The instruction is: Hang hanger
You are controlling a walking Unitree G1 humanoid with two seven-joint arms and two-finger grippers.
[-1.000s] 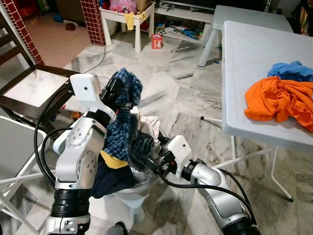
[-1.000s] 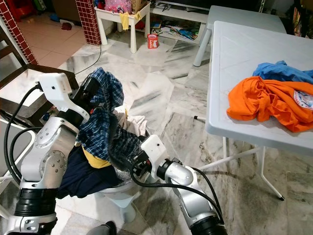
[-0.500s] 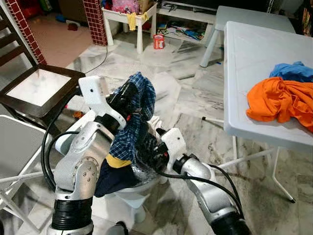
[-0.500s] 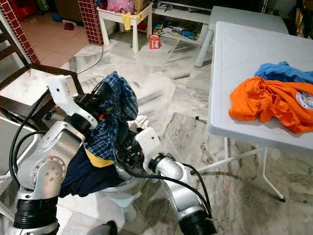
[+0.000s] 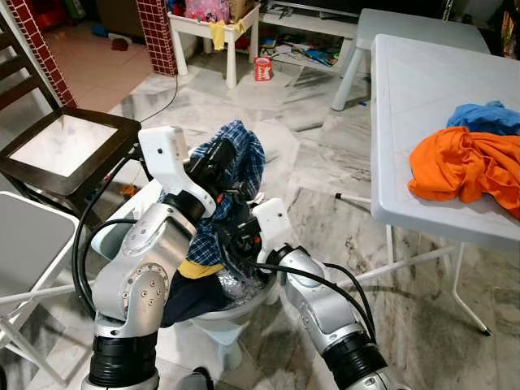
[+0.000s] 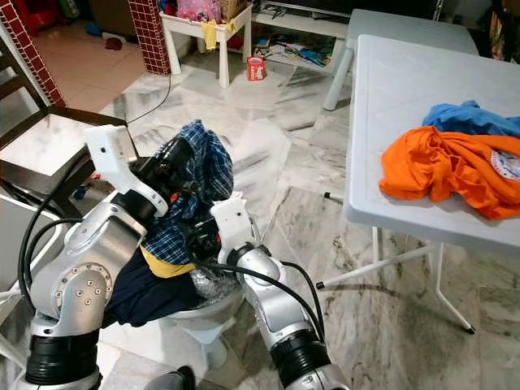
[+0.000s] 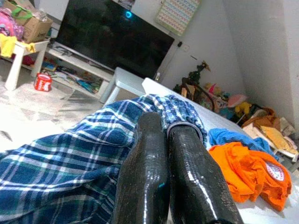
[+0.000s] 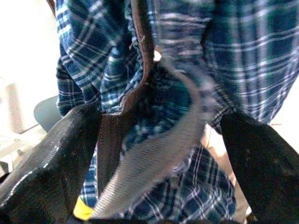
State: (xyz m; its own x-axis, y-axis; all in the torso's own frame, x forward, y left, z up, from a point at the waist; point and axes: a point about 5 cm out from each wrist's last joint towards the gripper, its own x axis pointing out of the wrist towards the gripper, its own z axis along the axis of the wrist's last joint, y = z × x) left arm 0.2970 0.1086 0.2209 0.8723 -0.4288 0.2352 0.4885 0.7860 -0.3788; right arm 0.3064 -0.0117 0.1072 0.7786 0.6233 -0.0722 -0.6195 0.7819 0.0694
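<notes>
Orange shirt (image 5: 463, 166) on white table (image 5: 406, 89)

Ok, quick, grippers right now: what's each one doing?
Left gripper: shut, fingers pressed together on the blue plaid garment, held up over the laundry basket.
Right gripper: open, fingers spread around the garment's hanging fabric.

Home living room: television (image 7: 112, 39), laundry-strewn table (image 5: 422, 97).

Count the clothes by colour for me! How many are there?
Blue plaid: 1, the shirt held by the left gripper
Yellow: 1, a cloth under the shirt
Dark navy: 1, a cloth in the basket
Orange: 1, a shirt on the table
Light blue: 1, a cloth on the table
Whitish: 1, a cloth in the basket
Total: at least 6
</notes>
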